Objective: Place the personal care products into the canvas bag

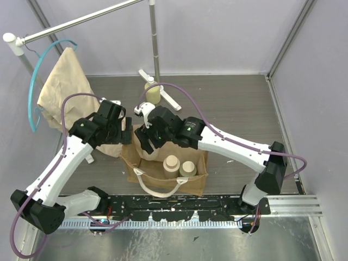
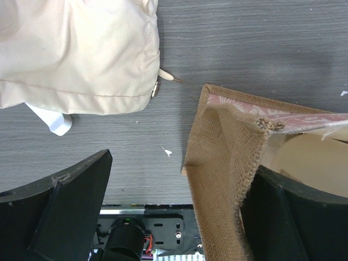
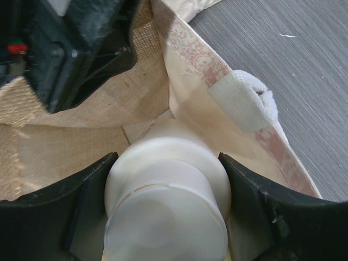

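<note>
Table point(image 1: 234, 103), grey woodgrain, under canvas bag point(image 1: 193, 184); pale walls point(image 1: 217, 32).

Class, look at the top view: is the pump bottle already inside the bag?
No, the pump bottle stands outside the bag, beyond its far rim.

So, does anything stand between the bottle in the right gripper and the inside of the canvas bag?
Nothing visible does. The right gripper holds the bottle over the canvas bag, whose mouth is open beneath it.
</note>
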Tool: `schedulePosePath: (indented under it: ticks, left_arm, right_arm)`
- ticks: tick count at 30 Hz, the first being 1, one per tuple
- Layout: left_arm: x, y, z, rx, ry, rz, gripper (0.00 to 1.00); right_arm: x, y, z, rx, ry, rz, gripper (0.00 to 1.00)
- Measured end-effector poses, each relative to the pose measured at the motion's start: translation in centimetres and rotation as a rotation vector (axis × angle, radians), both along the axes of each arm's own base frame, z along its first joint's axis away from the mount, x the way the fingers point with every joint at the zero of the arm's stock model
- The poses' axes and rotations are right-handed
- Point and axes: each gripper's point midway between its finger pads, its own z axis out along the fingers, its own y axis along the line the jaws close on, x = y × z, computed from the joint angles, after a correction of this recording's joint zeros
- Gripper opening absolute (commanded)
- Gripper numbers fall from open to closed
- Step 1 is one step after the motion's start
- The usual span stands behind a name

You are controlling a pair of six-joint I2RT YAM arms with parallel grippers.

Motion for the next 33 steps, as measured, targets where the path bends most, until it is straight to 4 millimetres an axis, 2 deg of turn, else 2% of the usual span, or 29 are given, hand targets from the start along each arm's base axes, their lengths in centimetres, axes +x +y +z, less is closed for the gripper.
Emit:
schedulePosePath:
  ticks: [4, 8, 10, 20, 28, 32, 33]
  left_arm:
    - [-0.1, 0.1, 0.1, -0.002, -0.005, 0.001, 0.98]
    - [-0.6, 0.3, 0.1, -0.003, 0.001, 0.007, 0.98]
    - [-0.8, 0.4, -0.1, -0.001, 0.007, 0.01, 0.98]
    - [-1.2, 0.8, -0.2, 0.007, 0.017, 0.034, 0.98]
    - [-1.6, 1.1, -0.3, 0.001, 0.01, 0.046, 0.98]
    - [-1.7, 1.2, -0.2, 0.001, 0.006, 0.049, 0.98]
    - [-1.7, 1.2, -0.2, 0.001, 0.006, 0.049, 0.98]
  right_arm:
    - [0.2, 0.5, -2.5, -0.04, 0.005, 0.005, 0.01]
    - [-0.2, 0.0, -6.0, -0.114, 0.036, 0.01, 0.01]
    - [-0.5, -0.2, -7.1, -0.138, 0.048, 0.013, 0.01]
    - [-1.4, -0.3, -9.4, -0.173, 0.067, 0.032, 0.01]
    - [-1.8, 0.5, -13.6, -0.249, 0.105, 0.049, 0.01]
    - [-1.7, 0.6, -13.6, -0.257, 0.103, 0.052, 0.01]
    - [-1.7, 0.6, -13.6, -0.26, 0.104, 0.052, 0.05]
